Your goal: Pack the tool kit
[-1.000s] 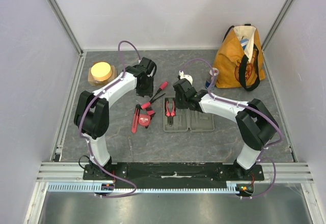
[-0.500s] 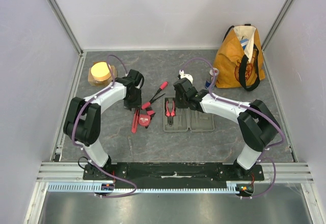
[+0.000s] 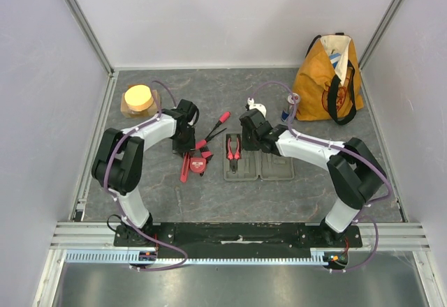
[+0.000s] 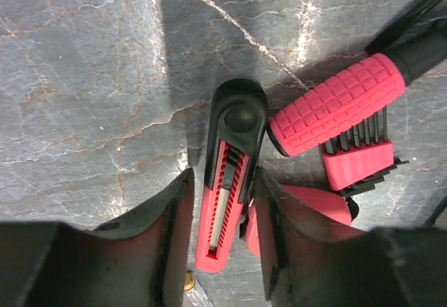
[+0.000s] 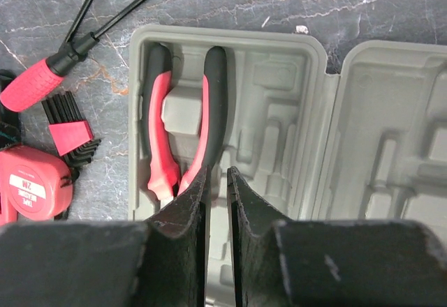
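TOOL KIT HALF PACKED: On the grey tabletop (image 3: 167, 195), the open tool kit case (image 3: 276, 167) lies at centre, with one pair of pliers (image 5: 213, 98) seated in its left half. Within the past second the left arm (image 3: 150, 129) has swung down from farther back. The left fingers (image 4: 174, 216) now stand apart astride the one cutter (image 4: 227, 209), not yet closed on it, which makes it the likely next tool to pack. The right fingers (image 5: 192, 209) hang over the pliers, nearly together, gripping nothing. Loose to the left of the case are two screwdrivers (image 4: 335, 105), one tape measure (image 5: 31, 185) and one hex-key set (image 5: 66, 136).
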Action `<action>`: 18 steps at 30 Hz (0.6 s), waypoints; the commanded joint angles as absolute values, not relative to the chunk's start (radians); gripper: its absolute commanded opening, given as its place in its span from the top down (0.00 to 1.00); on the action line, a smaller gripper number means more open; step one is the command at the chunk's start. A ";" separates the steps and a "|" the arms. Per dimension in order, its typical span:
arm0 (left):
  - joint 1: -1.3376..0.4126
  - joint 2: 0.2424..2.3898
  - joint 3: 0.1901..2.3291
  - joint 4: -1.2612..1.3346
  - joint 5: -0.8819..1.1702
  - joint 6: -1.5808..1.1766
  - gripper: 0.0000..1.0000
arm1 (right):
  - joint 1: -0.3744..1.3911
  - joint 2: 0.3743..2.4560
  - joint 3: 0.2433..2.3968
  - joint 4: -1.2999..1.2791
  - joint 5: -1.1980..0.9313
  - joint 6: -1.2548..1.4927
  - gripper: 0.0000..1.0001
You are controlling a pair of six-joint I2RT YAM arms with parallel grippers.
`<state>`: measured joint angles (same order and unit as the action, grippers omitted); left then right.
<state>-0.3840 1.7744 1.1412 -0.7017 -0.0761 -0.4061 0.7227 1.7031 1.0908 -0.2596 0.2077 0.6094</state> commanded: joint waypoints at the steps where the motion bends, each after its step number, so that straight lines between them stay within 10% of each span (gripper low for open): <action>1: -0.384 1.812 1.186 -0.702 -0.094 -0.449 0.58 | 0.716 1.629 1.063 -0.238 0.230 0.626 0.80; 8: -0.385 1.776 1.213 -0.749 -0.158 -0.451 0.97 | 0.684 1.519 0.990 -0.268 0.274 0.649 0.78; 18: -0.387 1.623 1.371 -0.870 -0.178 -0.471 0.98 | 0.525 1.287 0.836 -0.485 0.449 0.663 0.71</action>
<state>-0.3840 1.7123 1.2942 -0.8303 -0.1516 -0.4335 0.5846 1.3712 0.9039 -0.3904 0.3473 0.6540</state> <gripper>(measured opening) 0.169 0.270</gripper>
